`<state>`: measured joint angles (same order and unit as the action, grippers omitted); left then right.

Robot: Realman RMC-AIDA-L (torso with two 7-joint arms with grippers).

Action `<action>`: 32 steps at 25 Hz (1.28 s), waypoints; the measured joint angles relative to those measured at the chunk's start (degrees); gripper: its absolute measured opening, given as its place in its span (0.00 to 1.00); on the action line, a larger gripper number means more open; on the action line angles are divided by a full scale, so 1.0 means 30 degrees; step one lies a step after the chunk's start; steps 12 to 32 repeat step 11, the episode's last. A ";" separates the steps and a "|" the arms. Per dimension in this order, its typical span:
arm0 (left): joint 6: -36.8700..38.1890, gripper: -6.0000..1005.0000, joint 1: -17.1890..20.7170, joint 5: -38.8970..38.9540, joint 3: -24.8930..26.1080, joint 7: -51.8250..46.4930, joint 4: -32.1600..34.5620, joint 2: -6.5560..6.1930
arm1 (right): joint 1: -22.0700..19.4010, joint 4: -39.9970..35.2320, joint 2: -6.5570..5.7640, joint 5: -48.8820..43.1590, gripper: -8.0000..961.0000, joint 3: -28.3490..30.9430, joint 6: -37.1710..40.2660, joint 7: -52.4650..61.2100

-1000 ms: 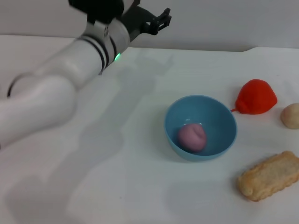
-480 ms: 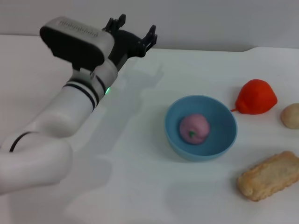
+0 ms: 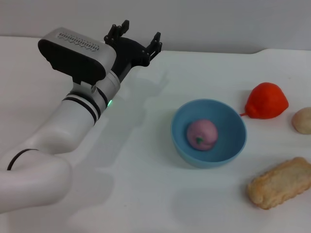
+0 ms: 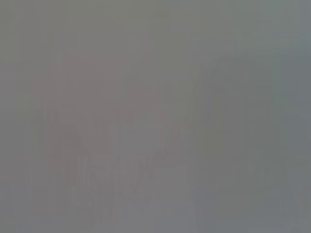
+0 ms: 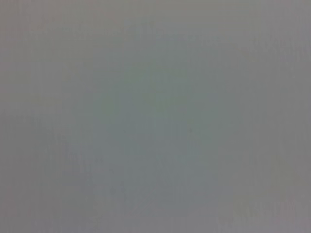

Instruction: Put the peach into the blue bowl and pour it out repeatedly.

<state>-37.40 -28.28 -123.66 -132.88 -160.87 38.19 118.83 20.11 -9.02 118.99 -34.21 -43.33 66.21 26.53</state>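
Note:
The pale-pink peach (image 3: pixel 202 134) lies inside the light-blue bowl (image 3: pixel 231 119), which stands upright on the white table right of centre. My left gripper (image 3: pixel 137 37) is open and empty, raised over the far part of the table, well to the left of and beyond the bowl. My right gripper is out of view. Both wrist views show only flat grey.
A red-orange pointed fruit (image 3: pixel 266 101) lies just right of the bowl. A beige ball (image 3: pixel 302 120) sits at the right edge. A tan bread-like piece (image 3: pixel 280 183) lies at the front right. The table's far edge (image 3: pixel 218 51) meets a grey wall.
My left arm has swung lower and to the left, its gripper now at the far centre-left. The peach has rolled a little inside the bowl and settled.

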 joint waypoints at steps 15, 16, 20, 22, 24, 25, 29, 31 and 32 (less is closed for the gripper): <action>-0.0109 0.80 0.0046 -0.0177 -0.0147 -0.0001 -0.0039 -0.0031 | 0.0173 0.0202 0.0050 0.0025 0.61 -0.0026 -0.0011 -0.0768; -0.0109 0.80 0.0046 -0.0177 -0.0147 -0.0001 -0.0039 -0.0031 | 0.0173 0.0202 0.0050 0.0025 0.61 -0.0026 -0.0011 -0.0768; -0.0109 0.80 0.0046 -0.0177 -0.0147 -0.0001 -0.0039 -0.0031 | 0.0173 0.0202 0.0050 0.0025 0.61 -0.0026 -0.0011 -0.0768; -0.0109 0.80 0.0046 -0.0177 -0.0147 -0.0001 -0.0039 -0.0031 | 0.0173 0.0202 0.0050 0.0025 0.61 -0.0026 -0.0011 -0.0768; -0.0109 0.80 0.0046 -0.0177 -0.0147 -0.0001 -0.0039 -0.0031 | 0.0173 0.0202 0.0050 0.0025 0.61 -0.0026 -0.0011 -0.0768; -0.0109 0.80 0.0046 -0.0177 -0.0147 -0.0001 -0.0039 -0.0031 | 0.0173 0.0202 0.0050 0.0025 0.61 -0.0026 -0.0011 -0.0768; -0.0109 0.80 0.0046 -0.0177 -0.0147 -0.0001 -0.0039 -0.0031 | 0.0173 0.0202 0.0050 0.0025 0.61 -0.0026 -0.0011 -0.0768; -0.0109 0.80 0.0046 -0.0177 -0.0147 -0.0001 -0.0039 -0.0031 | 0.0173 0.0202 0.0050 0.0025 0.61 -0.0026 -0.0011 -0.0768; -0.0109 0.80 0.0046 -0.0177 -0.0147 -0.0001 -0.0039 -0.0031 | 0.0173 0.0202 0.0050 0.0025 0.61 -0.0026 -0.0011 -0.0768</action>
